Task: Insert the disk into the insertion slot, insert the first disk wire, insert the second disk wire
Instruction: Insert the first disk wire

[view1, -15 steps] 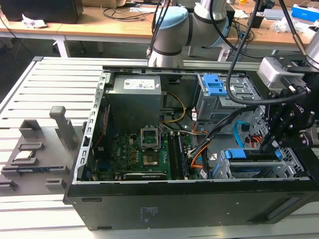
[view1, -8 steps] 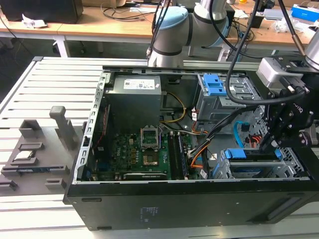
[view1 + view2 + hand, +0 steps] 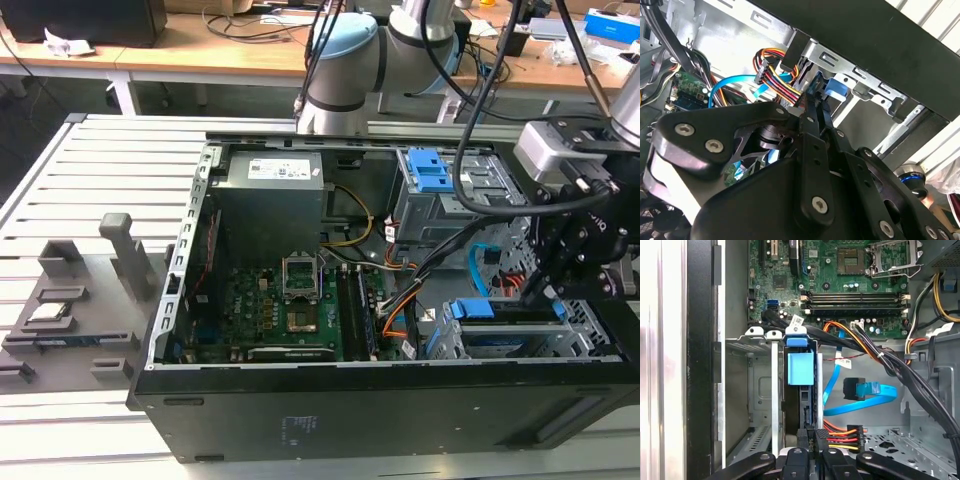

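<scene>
Nearest: black jointed end effector (image 3: 811,438), clenched on the connector end of the thin red and orange wire bundle (image 3: 840,432), right at the rear of the silver hard drive in its bright blue carrier (image 3: 800,368). Already seated in the silver perforated drive cage (image 3: 760,385), in a corner of the open black computer case (image 3: 350,420). Alongside, flat light-blue cable (image 3: 880,396), unplugged. Likely trouble: a skewed push jamming the plug crooked, or snagging that cable.

disk (image 3: 801,367): stood on edge inside the bay, blue carrier end outward; lower right of the exterior view.
insertion slot (image 3: 578,338): silver sheet-metal cage, holding the disk.
first disk wire (image 3: 840,432): red-orange strands, reaching the disk's rear edge.
second disk wire (image 3: 875,399): light-blue, looped loose beside the cage.
</scene>
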Controlling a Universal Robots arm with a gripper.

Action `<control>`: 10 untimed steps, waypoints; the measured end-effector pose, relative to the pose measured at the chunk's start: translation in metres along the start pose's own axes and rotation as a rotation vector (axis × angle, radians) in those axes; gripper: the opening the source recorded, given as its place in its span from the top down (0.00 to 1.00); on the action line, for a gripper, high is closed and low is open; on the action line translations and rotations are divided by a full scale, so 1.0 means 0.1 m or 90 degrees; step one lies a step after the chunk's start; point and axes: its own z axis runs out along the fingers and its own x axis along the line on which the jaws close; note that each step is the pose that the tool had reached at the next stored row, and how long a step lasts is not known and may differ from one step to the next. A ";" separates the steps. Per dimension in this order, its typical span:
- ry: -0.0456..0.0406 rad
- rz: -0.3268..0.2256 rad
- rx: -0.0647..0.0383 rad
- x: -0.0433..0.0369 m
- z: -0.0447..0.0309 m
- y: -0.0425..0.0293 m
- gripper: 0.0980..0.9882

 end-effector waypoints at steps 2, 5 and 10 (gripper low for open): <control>0.0006 0.000 0.000 -0.001 0.018 0.000 0.92; 0.0001 0.000 0.000 -0.001 0.044 0.008 0.92; -0.0013 0.000 0.000 -0.001 0.058 0.014 0.91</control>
